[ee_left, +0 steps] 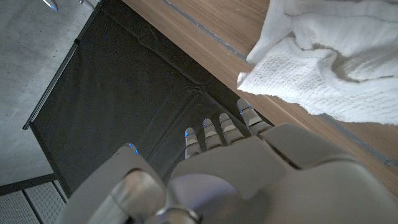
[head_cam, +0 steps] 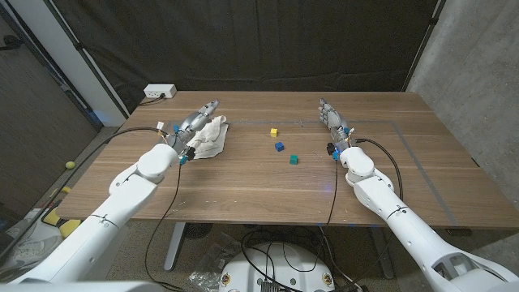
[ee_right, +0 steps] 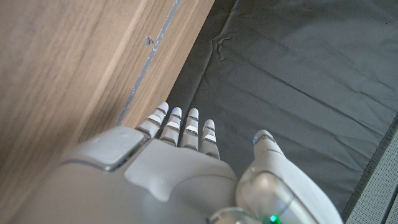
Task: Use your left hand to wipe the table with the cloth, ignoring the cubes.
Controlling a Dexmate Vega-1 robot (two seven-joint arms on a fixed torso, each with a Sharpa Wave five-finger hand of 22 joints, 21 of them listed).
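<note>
The left hand [head_cam: 197,121], fingers extended and holding nothing, hovers beside the white cloth [head_cam: 211,136] at the counter's [head_cam: 243,186] upper left. The right hand [head_cam: 331,116] hovers open, upper right.

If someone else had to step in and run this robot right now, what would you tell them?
Left hand: beside the white cloth, fingers straight; it does not touch the cloth, and it holds nothing.
Right hand: open, held edge-on above the table's right side, holding nothing.
Cloth: crumpled in a heap at the table's left side.
Cubes: yellow cube, blue cube and green cube sit mid-table, apart from the cloth.
Done: left hand brought to the cloth.
Left: press the left hand on the cloth and wipe the table, leaving the cubes alone.
</note>
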